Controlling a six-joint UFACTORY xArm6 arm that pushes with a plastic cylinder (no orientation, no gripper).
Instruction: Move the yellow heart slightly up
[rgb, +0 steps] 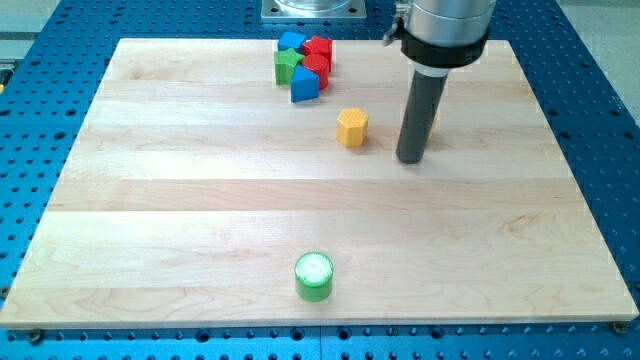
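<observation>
Camera view shows my tip (411, 159) resting on the board (200, 190), right of centre and towards the far side. There is no pincer on this arm, only the dark rod (420, 110), so nothing is open, closed or gripping.

The yellow heart (433, 117) is, as far as I can judge, the thin yellow sliver peeping out from the right edge of the rod; the rod hides nearly all of it, so its shape cannot be confirmed. It lies just beyond my tip, on the far-right side. Whether they touch I cannot tell.

A yellow block (352, 127), more like a hexagon, stands to the left of my tip, near but apart. At the far edge is a tight cluster: a blue block (291, 41), a red block (319, 47), a green block (286, 65), a second red (316, 68) and a second blue (304, 86). A green cylinder (314, 276) stands alone at the near edge.

The step in hand looks like the approach, with my tip on the near side of the heart. The next move calls for a short push straight towards the far edge, centred on the heart so it does not turn or slip off to the right, and stopped early, since only a slight shift is asked.

No brand, label or writing can be read on the board, the blocks or the blue table (600, 100)
</observation>
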